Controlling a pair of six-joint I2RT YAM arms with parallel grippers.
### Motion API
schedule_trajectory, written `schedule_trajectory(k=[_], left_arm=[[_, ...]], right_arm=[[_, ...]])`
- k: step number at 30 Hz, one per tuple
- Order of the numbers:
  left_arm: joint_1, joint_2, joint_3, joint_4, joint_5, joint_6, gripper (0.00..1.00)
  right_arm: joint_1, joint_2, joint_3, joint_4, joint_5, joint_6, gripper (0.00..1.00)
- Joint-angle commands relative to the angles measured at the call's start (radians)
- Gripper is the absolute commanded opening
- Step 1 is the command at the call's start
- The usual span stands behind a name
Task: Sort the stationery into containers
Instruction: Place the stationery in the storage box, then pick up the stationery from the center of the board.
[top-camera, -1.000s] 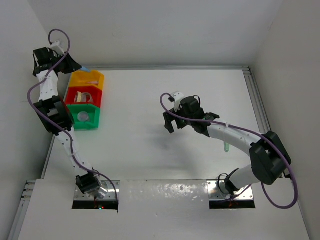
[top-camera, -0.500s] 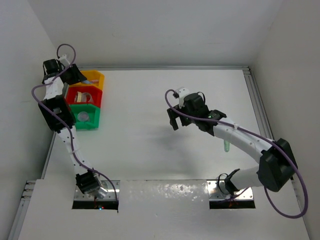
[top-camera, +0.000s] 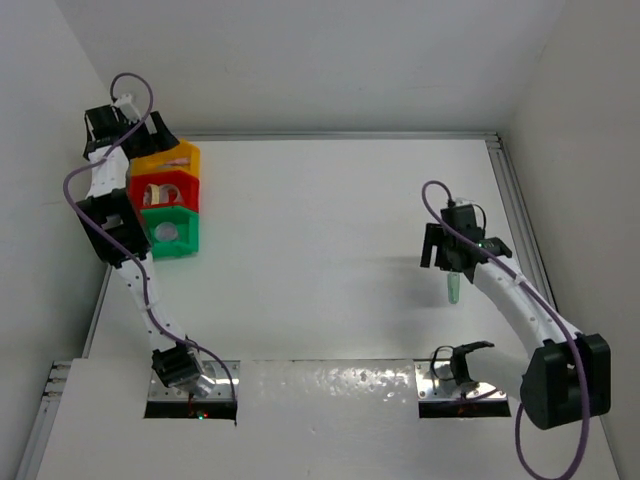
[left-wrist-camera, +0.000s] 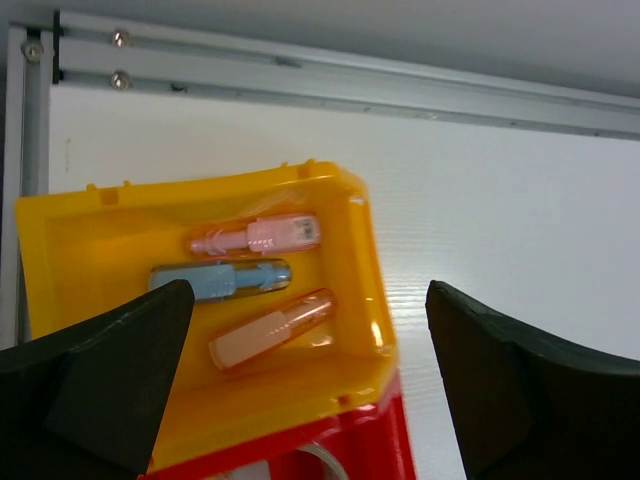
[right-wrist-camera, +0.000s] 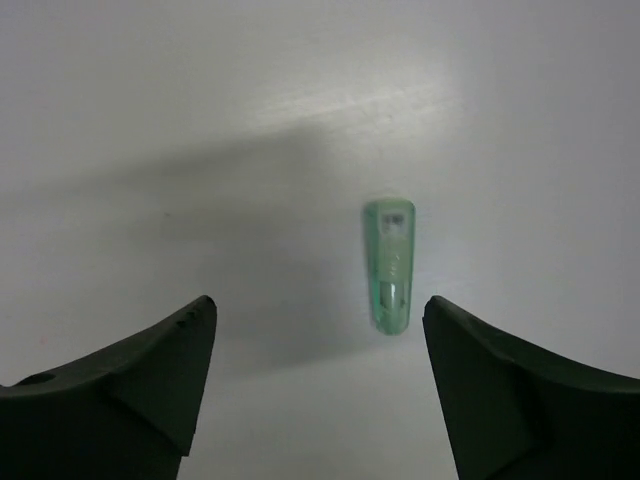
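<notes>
Three containers stand in a row at the far left: yellow bin (top-camera: 168, 160), red bin (top-camera: 166, 190), green bin (top-camera: 172, 234). My left gripper (top-camera: 150, 135) hangs open over the yellow bin (left-wrist-camera: 60, 250), nothing between its fingers (left-wrist-camera: 110, 370). Inside lie a pink stick (left-wrist-camera: 258, 235), a blue stick (left-wrist-camera: 218, 280) and a peach stick (left-wrist-camera: 270, 328). A green stick (top-camera: 453, 291) lies on the table at the right. My right gripper (top-camera: 445, 260) hovers open just above it. In the right wrist view the green stick (right-wrist-camera: 388, 265) sits ahead of the gripper (right-wrist-camera: 318, 310), nearer the right finger.
A white ring roll (top-camera: 170, 193) lies in the red bin and a round roll (top-camera: 168, 232) in the green one. An aluminium rail (top-camera: 510, 200) runs along the table's right edge, another rail (left-wrist-camera: 330, 80) along the back. Walls close in on both sides.
My left gripper has opened over the yellow bin. The right arm has swung from the table's middle to the right, over the green stick, its jaws narrowing slightly.
</notes>
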Motion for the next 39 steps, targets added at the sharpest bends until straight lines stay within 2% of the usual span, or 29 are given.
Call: schedule_trajectory(k=[1,5,7,11,14,17,18,21,25,30,31,33,34,35,37,39], left_arm=[[-0.027,-0.171,-0.013,0.057,0.024,-0.002,1.0],[-0.038,-0.23,-0.053,0.048,0.069,-0.017,1.0],[-0.039,-0.264,-0.066,0.036,0.08,-0.02,1.0],[-0.038,-0.306,-0.097,-0.023,0.089,0.013,1.0],[-0.038,-0.326,-0.106,-0.067,0.08,0.043,1.0],[-0.036,-0.342,-0.109,-0.102,0.075,0.052,1.0],[-0.038,-0.353,-0.109,-0.107,0.089,0.056,1.0],[-0.036,-0.373,-0.122,-0.128,0.115,0.064,0.99],[-0.05,-0.418,-0.145,-0.164,0.182,0.076,0.96],[-0.131,-0.454,-0.143,-0.276,0.244,0.18,0.89],[-0.153,-0.465,-0.142,-0.33,0.259,0.21,0.88],[-0.221,-0.474,-0.14,-0.391,0.276,0.295,0.82],[-0.245,-0.479,-0.139,-0.455,0.313,0.329,0.77],[-0.268,-0.479,-0.134,-0.495,0.336,0.36,0.7],[-0.332,-0.479,-0.114,-0.599,0.403,0.447,0.64],[-0.393,-0.482,-0.102,-0.645,0.425,0.486,0.58]], right_arm=[[-0.13,-0.027,-0.07,-0.054,0.012,0.063,0.84],[-0.222,0.025,-0.124,0.021,-0.056,0.016,0.8],[-0.271,0.111,-0.117,0.036,-0.08,-0.009,0.78],[-0.303,0.284,-0.089,0.041,-0.155,-0.038,0.64],[-0.305,0.332,-0.091,0.053,-0.194,-0.032,0.58],[-0.305,0.359,-0.115,0.078,-0.203,-0.023,0.43],[-0.305,0.361,-0.124,0.085,-0.2,-0.029,0.27],[-0.3,0.349,-0.131,0.092,-0.172,-0.032,0.0],[-0.248,0.315,-0.112,0.08,-0.107,-0.072,0.0],[0.021,0.222,-0.046,0.119,0.033,-0.133,0.0],[0.119,0.179,-0.045,0.219,0.035,-0.155,0.0],[0.213,0.154,-0.054,0.359,0.021,-0.188,0.0],[0.261,0.154,-0.051,0.506,0.015,-0.227,0.0],[0.335,0.18,-0.043,0.574,0.021,-0.245,0.0],[0.394,0.236,0.023,0.706,0.041,-0.285,0.0],[0.45,0.351,0.128,0.748,0.045,-0.326,0.0]])
